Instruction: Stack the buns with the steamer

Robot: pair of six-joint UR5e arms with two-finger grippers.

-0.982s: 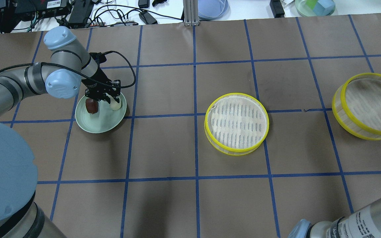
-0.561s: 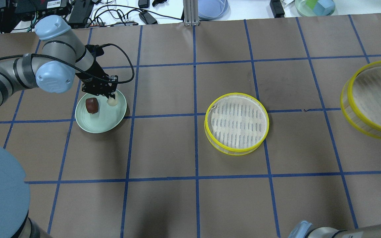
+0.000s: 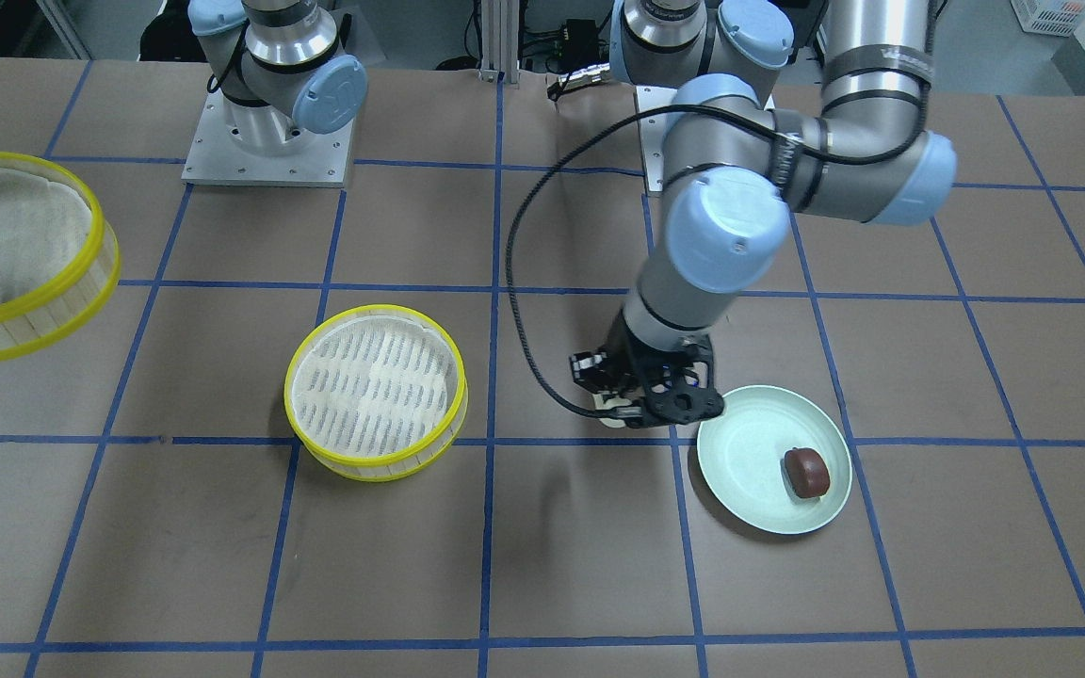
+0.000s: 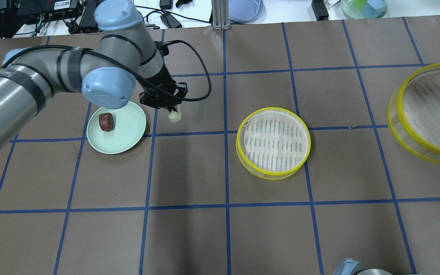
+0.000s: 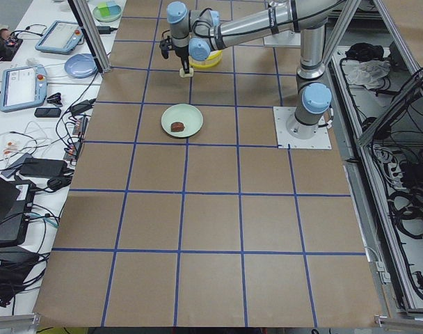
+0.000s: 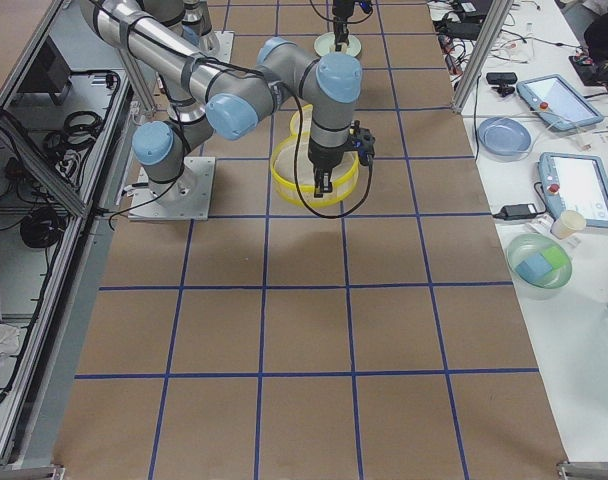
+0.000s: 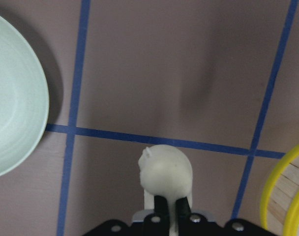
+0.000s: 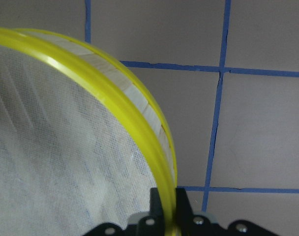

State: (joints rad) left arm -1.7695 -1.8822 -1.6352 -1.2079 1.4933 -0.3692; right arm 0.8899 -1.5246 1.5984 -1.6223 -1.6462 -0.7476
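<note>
My left gripper [image 4: 173, 112] is shut on the pale cream bun [image 4: 174, 117] and holds it just right of the pale green plate [image 4: 126, 135], above the table; the bun shows at the bottom centre of the left wrist view [image 7: 165, 169]. The dark reddish-brown bun [image 4: 106, 121] lies on the plate, also in the front view [image 3: 806, 472]. One yellow-rimmed steamer tier [image 4: 273, 143] stands mid-table. My right gripper [image 8: 170, 209] is shut on the rim of a second steamer tier [image 4: 430, 110], held tilted above the table at the right.
Blue tape lines grid the brown table cover. Cables, a blue dish [image 4: 245, 9] and a green bowl with blocks [image 4: 363, 7] lie beyond the table's far edge. The arm bases [image 3: 269, 122] stand at the robot's side.
My left gripper lifted the cream bun off the plate and carried it right, past the plate's rim. The second steamer tier rose and shifted slightly in the right gripper.
</note>
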